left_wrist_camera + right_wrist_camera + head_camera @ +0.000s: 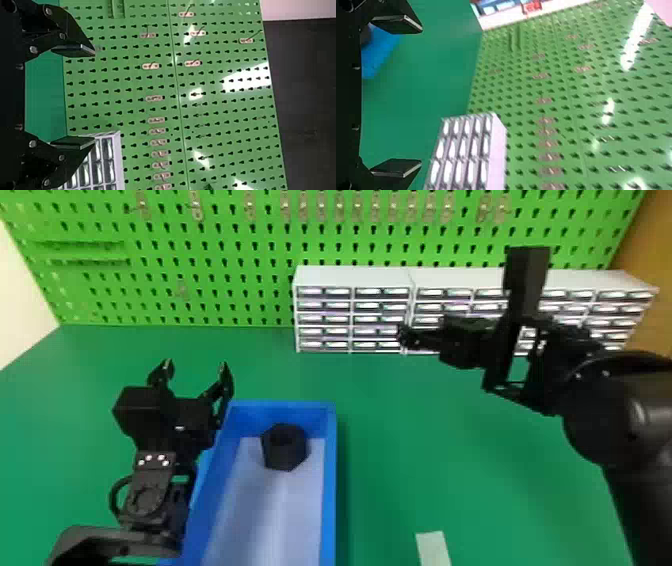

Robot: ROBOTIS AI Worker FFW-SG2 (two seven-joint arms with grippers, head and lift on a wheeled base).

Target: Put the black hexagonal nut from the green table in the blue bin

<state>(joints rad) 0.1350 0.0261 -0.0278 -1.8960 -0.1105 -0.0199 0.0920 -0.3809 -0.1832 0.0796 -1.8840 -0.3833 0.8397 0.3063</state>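
The black hexagonal nut (285,446) rests inside the blue bin (328,490), toward the bin's far end, in the head view. My left gripper (196,371) stands beside the bin's far left corner with its fingers spread and nothing between them. In the left wrist view, that same left gripper (81,97) is open toward the pegboard. My right gripper (407,336) is held up at the right, away from the nut and in front of the drawer cabinets. The right wrist view has the right gripper (415,97) open, nothing between its fingers.
White drawer cabinets (355,277) stand at the back of the green table (420,470), against a green pegboard (225,250). A pale strip (433,547) lies near the front edge, right of the bin.
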